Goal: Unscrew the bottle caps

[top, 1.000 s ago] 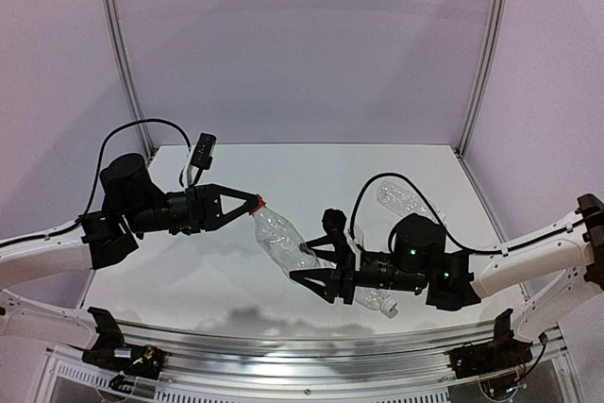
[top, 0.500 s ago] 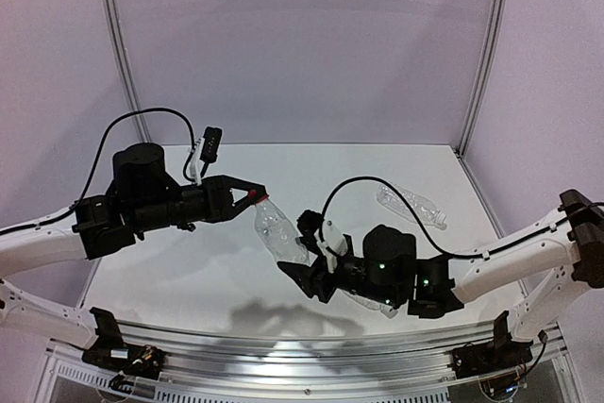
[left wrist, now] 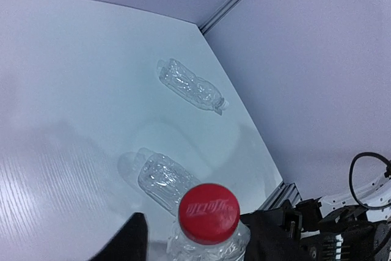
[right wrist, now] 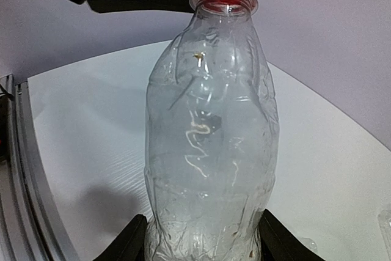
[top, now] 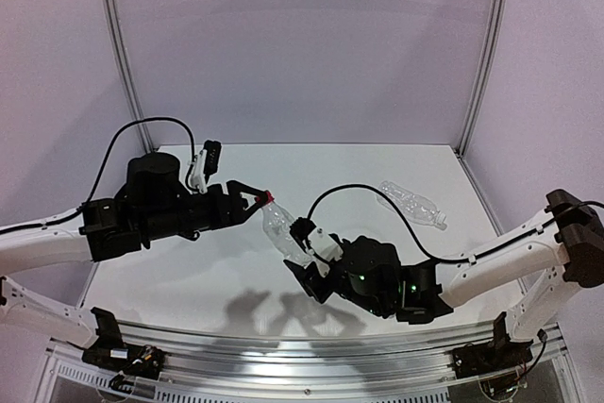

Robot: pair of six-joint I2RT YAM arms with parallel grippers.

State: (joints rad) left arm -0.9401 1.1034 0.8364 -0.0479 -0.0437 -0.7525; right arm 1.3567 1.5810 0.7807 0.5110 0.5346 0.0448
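- Left gripper [top: 257, 203] reached in from the left with its fingers spread on either side of the red cap [left wrist: 208, 213]; the wrist view showed gaps between cap and fingers.
- Right gripper [right wrist: 202, 240] was pressed against both sides of the clear bottle [right wrist: 211, 151] near its base, holding it off the table [top: 226, 271] with the neck tilted toward the left arm.
- The red cap sat on that bottle's neck.
- Two more clear bottles lay on their sides: one [left wrist: 160, 178] below the held bottle, the other [top: 412, 204] near the far right corner.
- The tabletop was white with a faint grain and carried soft shadows of the arms.
- Pale lilac walls [top: 302, 44] enclosed it, with metal posts [top: 118, 54] at the back corners and a metal rail [top: 311, 351] along the near edge.
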